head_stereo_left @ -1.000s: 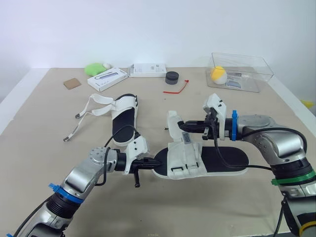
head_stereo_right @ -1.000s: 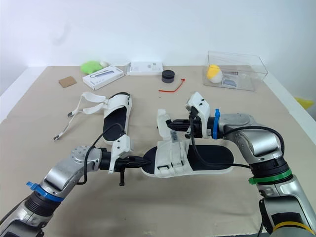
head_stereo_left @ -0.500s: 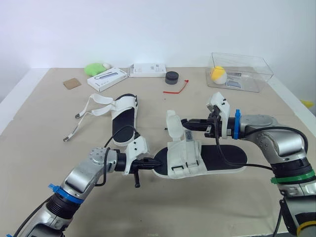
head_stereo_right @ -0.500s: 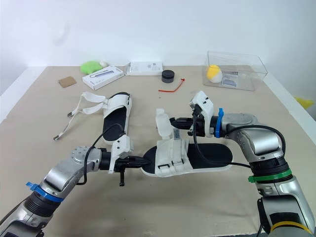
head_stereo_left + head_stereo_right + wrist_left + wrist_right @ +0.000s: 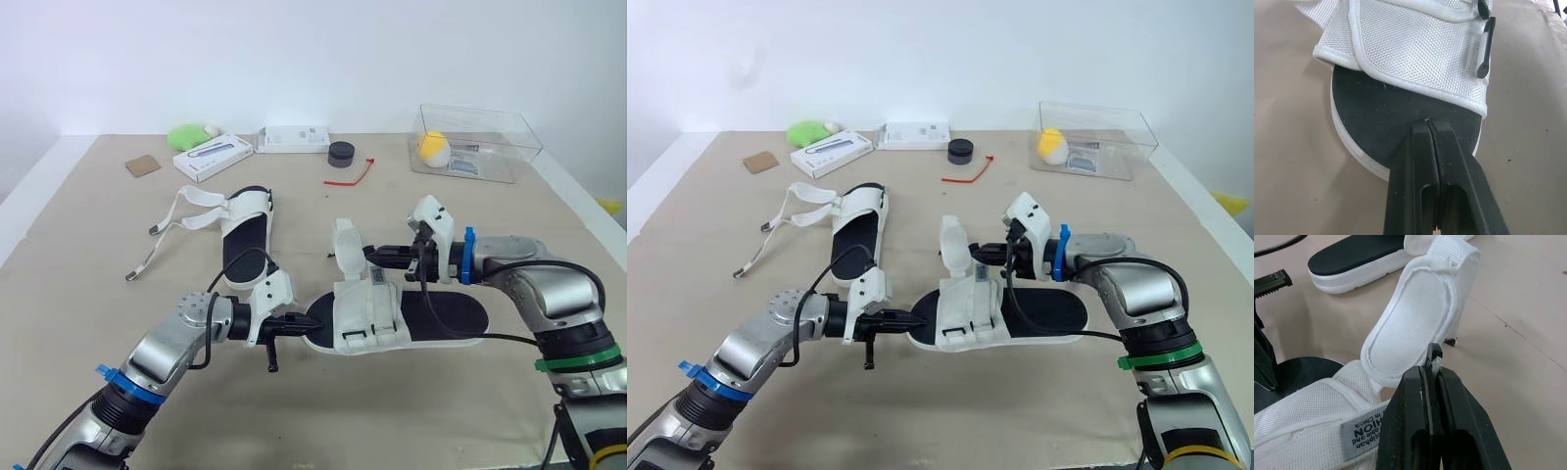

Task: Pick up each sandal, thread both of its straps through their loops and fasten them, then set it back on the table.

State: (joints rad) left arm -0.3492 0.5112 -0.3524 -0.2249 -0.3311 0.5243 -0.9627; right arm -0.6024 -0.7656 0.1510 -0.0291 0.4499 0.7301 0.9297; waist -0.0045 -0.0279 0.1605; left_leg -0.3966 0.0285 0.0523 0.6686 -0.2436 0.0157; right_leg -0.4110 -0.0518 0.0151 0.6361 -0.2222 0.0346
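Pins the near sandal [image 5: 431,315] flat at mid-bench [image 5: 88,274], long axis left to right, toe leftward, with the left fingers [image 5: 1418,161] together on the black toe. Clamps the upright white strap [image 5: 346,245] by its edge in the right fingers [image 5: 1415,396], strap lying left of them, above the woven upper. Probably calls for folding the strap down onto that upper.

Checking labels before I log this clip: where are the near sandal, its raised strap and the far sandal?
near sandal [image 5: 460,308], left eye view, black heel footbed.
raised strap [image 5: 345,243], left eye view, middle of the flap.
far sandal [image 5: 240,235], left eye view, black footbed.
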